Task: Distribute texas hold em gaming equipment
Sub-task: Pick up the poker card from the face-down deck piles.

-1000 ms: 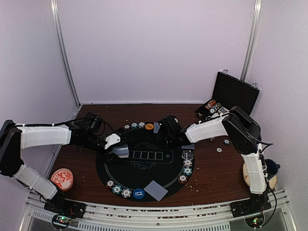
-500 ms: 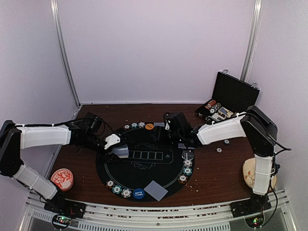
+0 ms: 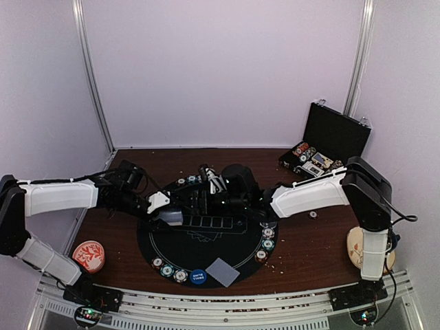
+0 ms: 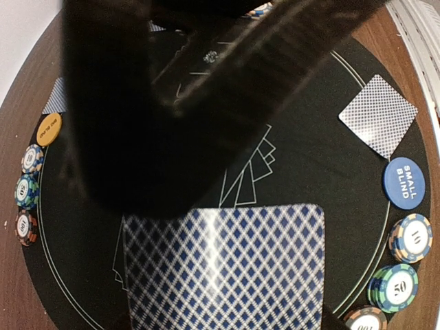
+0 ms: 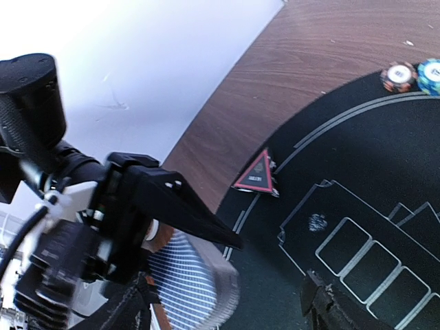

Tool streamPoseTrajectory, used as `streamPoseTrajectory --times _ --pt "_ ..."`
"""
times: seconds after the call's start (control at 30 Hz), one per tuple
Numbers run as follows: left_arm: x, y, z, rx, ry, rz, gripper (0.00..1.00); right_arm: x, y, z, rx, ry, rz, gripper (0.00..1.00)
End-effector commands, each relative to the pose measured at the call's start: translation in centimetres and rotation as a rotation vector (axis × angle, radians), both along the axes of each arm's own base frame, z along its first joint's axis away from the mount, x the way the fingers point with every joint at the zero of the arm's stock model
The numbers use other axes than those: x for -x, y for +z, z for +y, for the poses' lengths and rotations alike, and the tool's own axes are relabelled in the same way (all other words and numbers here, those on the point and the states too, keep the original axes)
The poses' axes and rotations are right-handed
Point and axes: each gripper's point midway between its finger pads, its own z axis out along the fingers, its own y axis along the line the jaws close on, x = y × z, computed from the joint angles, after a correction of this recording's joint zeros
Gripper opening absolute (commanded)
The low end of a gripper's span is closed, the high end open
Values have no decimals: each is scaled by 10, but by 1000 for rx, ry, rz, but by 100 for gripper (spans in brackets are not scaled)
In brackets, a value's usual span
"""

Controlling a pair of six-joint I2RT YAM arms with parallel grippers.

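My left gripper is shut on a deck of blue-backed playing cards over the left part of the round black mat. The deck fills the bottom of the left wrist view. My right gripper reaches across the mat and stands open right beside the deck, its fingertips wide apart. One left finger lies over the deck. A red triangle marker sits at the mat's edge. Striped poker chips, a blue button and a single card lie on the mat.
An open black case holding chips stands at the back right. A red-and-white dish sits at the front left. An orange button and more chips line the mat's far rim. Two loose chips lie right of the mat.
My right arm has swung left across the mat, from its back right edge to the deck, and its jaws have opened wider. The left arm and deck have stayed put.
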Motion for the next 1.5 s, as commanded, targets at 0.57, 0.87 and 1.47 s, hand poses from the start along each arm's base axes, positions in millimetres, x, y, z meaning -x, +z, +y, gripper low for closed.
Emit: streamPoseTrajectory --times 0.57,0.87,1.47 --pt "9 14 -6 58 -59 -31 12 10 -19 38 44 97 -17 74" --pt "9 15 -7 60 -64 -27 12 -2 -39 36 127 54 -20 59" --pt "8 10 -6 48 -57 -14 12 -18 -31 -11 194 -22 -65 12"
